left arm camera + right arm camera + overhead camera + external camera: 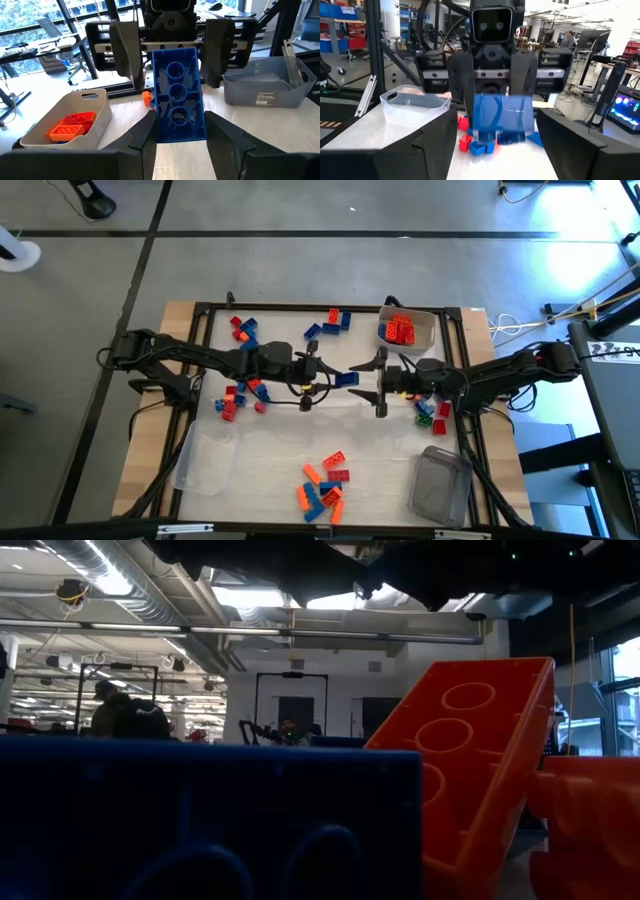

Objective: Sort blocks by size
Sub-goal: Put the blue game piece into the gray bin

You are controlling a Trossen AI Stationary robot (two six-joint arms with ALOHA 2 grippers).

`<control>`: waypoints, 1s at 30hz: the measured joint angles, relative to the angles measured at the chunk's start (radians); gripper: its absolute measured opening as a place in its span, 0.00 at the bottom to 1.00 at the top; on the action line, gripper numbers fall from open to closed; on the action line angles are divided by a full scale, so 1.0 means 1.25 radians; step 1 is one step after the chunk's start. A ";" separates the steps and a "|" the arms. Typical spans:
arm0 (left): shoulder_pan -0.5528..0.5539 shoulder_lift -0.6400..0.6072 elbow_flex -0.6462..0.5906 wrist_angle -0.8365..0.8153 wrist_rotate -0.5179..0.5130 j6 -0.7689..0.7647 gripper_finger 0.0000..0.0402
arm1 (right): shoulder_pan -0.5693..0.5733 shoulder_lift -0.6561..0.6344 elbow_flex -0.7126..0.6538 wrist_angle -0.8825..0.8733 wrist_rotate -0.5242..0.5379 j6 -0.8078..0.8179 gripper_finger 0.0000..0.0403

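Observation:
My left gripper [328, 377] is shut on a long blue block [346, 378] and holds it over the table's middle. In the left wrist view the blue block [176, 95] shows its hollow underside between my fingers [142, 137]. My right gripper [381, 383] faces it from the right, open wide. Its fingers [125, 50] stand either side of the block's far end without touching. In the right wrist view the blue block [502, 117] sits ahead of my spread right fingers [437, 147]. Loose red, orange and blue blocks lie in piles [240, 395], [325, 485], [430, 408].
A white tub [425, 330] with red and orange blocks stands at the back right. A clear tub [205, 462] lies front left and a grey tub [440, 485] front right. More blocks lie at the back [242, 330], [330, 323]. In the low view a blue block [200, 820] fills the foreground.

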 joint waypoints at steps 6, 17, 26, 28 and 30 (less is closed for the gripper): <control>0.000 0.000 0.000 0.000 0.000 0.000 0.32 | 0.000 0.000 0.017 -0.017 -0.007 -0.012 0.67; 0.000 0.000 0.000 0.006 0.001 0.001 0.32 | 0.000 0.000 0.017 -0.028 -0.019 -0.023 0.44; 0.000 0.000 0.000 0.009 0.001 0.004 0.32 | 0.000 0.000 0.017 -0.028 -0.022 -0.035 0.36; 0.000 0.000 0.000 0.010 0.001 0.001 0.33 | 0.000 0.000 0.017 -0.028 -0.021 -0.035 0.38; 0.002 0.000 0.000 0.012 0.000 0.003 0.35 | 0.000 0.000 0.017 -0.028 -0.021 -0.037 0.39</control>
